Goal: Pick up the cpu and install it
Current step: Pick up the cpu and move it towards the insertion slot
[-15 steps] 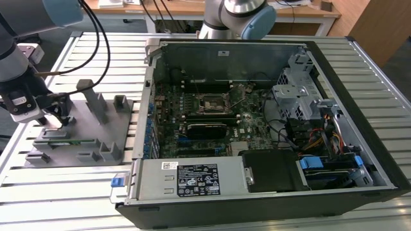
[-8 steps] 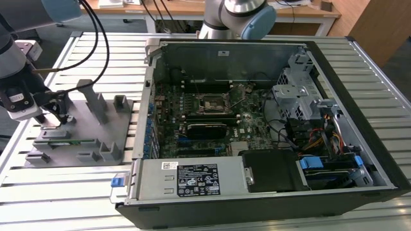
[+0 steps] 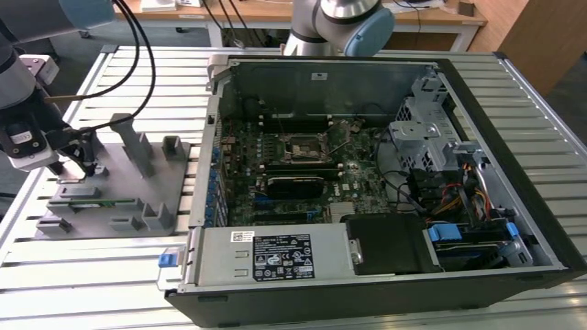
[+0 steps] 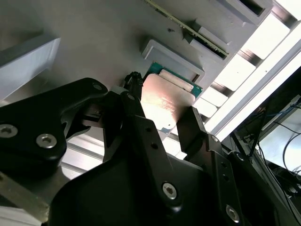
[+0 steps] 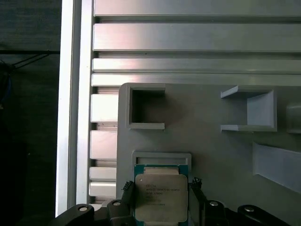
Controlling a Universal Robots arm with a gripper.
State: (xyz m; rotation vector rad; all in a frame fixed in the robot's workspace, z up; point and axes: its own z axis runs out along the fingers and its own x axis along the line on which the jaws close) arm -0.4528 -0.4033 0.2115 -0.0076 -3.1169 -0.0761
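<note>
The pincer [image 5: 161,184] straddles the cpu [image 5: 160,201], which is clamped above the grey holder [image 5: 216,160]. Best squeeze squarely on opposite edges — lift straight, level.

The tabletop [image 3: 87,275] was a bed of silvery aluminium slats with grooves between them. Two things lay directly on it. Toward the exterior view's left was a flat grey fixture plate [image 3: 115,182] with raised blocks and pockets. Just beside it was an open black computer case [image 3: 367,299], lying on its side. In the first wrist view the plate's corner sat on the slats near the tabletop's edge.
</note>
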